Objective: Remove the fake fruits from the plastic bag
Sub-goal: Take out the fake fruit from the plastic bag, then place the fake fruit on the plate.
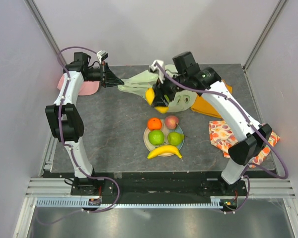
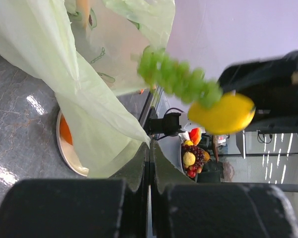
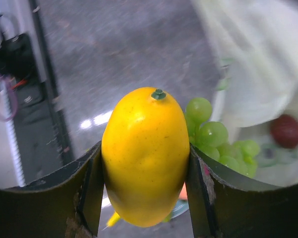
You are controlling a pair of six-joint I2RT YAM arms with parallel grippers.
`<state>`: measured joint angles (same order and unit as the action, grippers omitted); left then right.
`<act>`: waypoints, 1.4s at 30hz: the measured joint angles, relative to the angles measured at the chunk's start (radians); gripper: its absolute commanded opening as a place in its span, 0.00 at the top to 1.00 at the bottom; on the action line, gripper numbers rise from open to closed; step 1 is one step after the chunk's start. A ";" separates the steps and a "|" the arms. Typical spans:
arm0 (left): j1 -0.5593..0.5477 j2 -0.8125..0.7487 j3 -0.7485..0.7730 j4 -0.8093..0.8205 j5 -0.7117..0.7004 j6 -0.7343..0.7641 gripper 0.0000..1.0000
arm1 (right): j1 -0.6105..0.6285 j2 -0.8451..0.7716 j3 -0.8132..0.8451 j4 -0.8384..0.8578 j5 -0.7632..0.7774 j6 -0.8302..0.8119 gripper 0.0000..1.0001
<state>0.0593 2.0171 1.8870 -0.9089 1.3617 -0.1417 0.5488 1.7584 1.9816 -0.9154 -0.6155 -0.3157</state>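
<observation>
yellow mango (image 3: 145, 156) held up just over the plastic bag (image 1: 139, 82)
so the right gripper (image 1: 161, 96) has its jaws clamped on it, green grapes (image 3: 213, 136) right behind; the left gripper (image 2: 150, 148) is pinched shut on the bag's edge. the orange (image 1: 154, 123), peach (image 1: 172, 121), green apple (image 1: 156, 137), pear (image 1: 175, 138) and banana (image 1: 164, 152) sit on the plate (image 1: 146, 140).

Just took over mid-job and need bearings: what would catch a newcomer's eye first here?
The yellow mango clamped in the right gripper above the plastic bag, green grapes right beside it. Then the left gripper, shut on the bag's far-left edge, and the plate nearer the arms holding five fruits.
</observation>
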 measured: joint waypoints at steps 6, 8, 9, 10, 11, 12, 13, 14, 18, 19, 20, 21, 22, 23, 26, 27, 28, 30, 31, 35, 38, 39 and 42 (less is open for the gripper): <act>0.000 0.000 0.000 0.000 -0.003 0.000 0.98 | 0.037 -0.050 -0.233 -0.090 -0.053 0.010 0.57; 0.000 -0.001 0.000 0.000 -0.004 0.000 0.98 | 0.029 -0.021 -0.261 -0.113 -0.053 0.017 0.58; 0.000 -0.002 -0.001 0.000 -0.005 0.000 0.98 | 0.026 -0.008 -0.264 -0.117 -0.054 0.018 0.58; 0.000 -0.005 -0.003 0.000 -0.008 0.000 0.98 | 0.023 0.001 -0.265 -0.119 -0.055 0.021 0.58; 0.000 -0.007 -0.004 0.000 -0.010 0.000 0.98 | 0.021 0.006 -0.264 -0.121 -0.060 0.023 0.58; 0.000 -0.011 -0.005 0.000 -0.011 0.000 0.98 | 0.019 0.008 -0.256 -0.127 -0.063 0.025 0.58; 0.000 -0.016 -0.007 0.000 -0.012 0.000 0.98 | 0.019 0.008 -0.242 -0.138 -0.066 0.026 0.58; 0.000 -0.020 -0.007 -0.001 -0.016 0.001 0.98 | 0.019 0.008 -0.225 -0.146 -0.068 0.028 0.58; 0.000 -0.034 -0.007 0.000 -0.019 0.001 0.98 | 0.019 0.008 -0.101 -0.169 -0.083 0.034 0.59; 0.000 -0.036 -0.007 0.000 -0.019 0.001 0.98 | 0.019 0.008 -0.064 -0.177 -0.088 0.039 0.59; 0.000 -0.038 -0.007 0.000 -0.019 0.001 0.98 | 0.019 0.008 -0.026 -0.184 -0.091 0.044 0.59; 0.000 -0.038 -0.007 0.000 -0.020 0.001 0.98 | 0.019 0.008 0.012 -0.191 -0.093 0.051 0.59; 0.000 -0.039 -0.007 -0.001 -0.021 0.001 0.98 | 0.019 0.008 0.047 -0.200 -0.095 0.058 0.59; 0.000 -0.039 -0.007 0.000 -0.023 0.001 0.98 | 0.019 0.008 0.087 -0.204 -0.098 0.066 0.59; 0.000 -0.039 -0.006 -0.001 -0.025 0.001 0.98 | 0.019 -0.006 0.156 -0.203 -0.117 0.085 0.59; 0.000 -0.039 -0.006 -0.001 -0.025 0.001 0.98 | 0.019 -0.016 0.155 -0.208 -0.123 0.087 0.59; 0.000 -0.039 -0.005 0.000 -0.026 0.001 0.98 | 0.019 -0.026 0.148 -0.211 -0.130 0.089 0.59; 0.000 -0.039 -0.002 0.000 -0.026 0.001 0.98 | 0.019 -0.046 0.114 -0.222 -0.150 0.089 0.59; 0.000 -0.039 -0.001 0.000 -0.026 0.001 0.98 | 0.019 -0.053 0.093 -0.232 -0.160 0.088 0.59; 0.000 -0.039 -0.001 -0.001 -0.026 0.001 0.98 | 0.024 -0.056 0.006 -0.285 -0.200 0.079 0.58; 0.000 -0.038 0.011 -0.003 -0.034 0.000 0.98 | 0.024 -0.053 -0.043 -0.323 -0.225 0.071 0.58; 0.000 -0.037 0.021 -0.002 -0.037 0.000 0.98 | 0.024 -0.053 -0.072 -0.326 -0.237 0.068 0.58; 0.000 -0.034 0.043 0.000 -0.044 0.001 0.99 | 0.023 -0.041 -0.144 -0.327 -0.250 0.077 0.59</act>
<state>0.0593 1.9831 1.9297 -0.9092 1.3178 -0.1410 0.5720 1.7176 1.8374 -1.2419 -0.8658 -0.2382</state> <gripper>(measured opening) 0.022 0.642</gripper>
